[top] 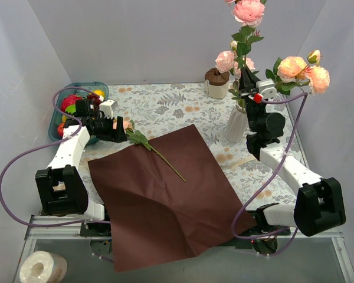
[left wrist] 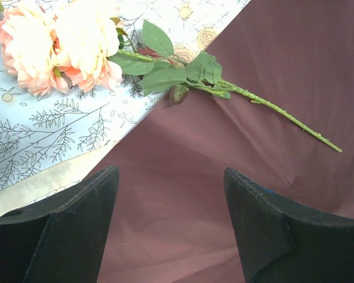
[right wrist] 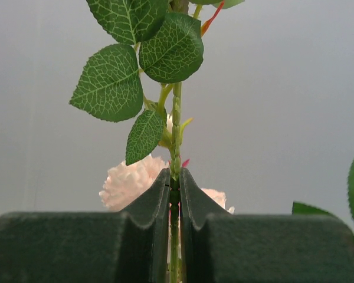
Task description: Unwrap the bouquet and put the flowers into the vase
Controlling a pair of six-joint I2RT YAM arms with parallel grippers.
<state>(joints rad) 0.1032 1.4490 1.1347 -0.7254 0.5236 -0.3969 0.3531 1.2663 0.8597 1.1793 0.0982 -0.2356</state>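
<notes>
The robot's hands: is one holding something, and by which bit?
The right hand pinches a tall flower by its thin green stem. The left hand is open and holds nothing.

The maroon wrapping paper (top: 165,200) lies opened flat on the desk. One peach-pink rose (left wrist: 65,44) lies just ahead of the left end effector (left wrist: 171,171), its thin stem crossing the paper's corner. The white ribbed vase (top: 236,124) stands upright just below the right end effector (right wrist: 174,180), which pinches a leafy green rose stem (right wrist: 176,118) upright, pink blooms behind it.
</notes>
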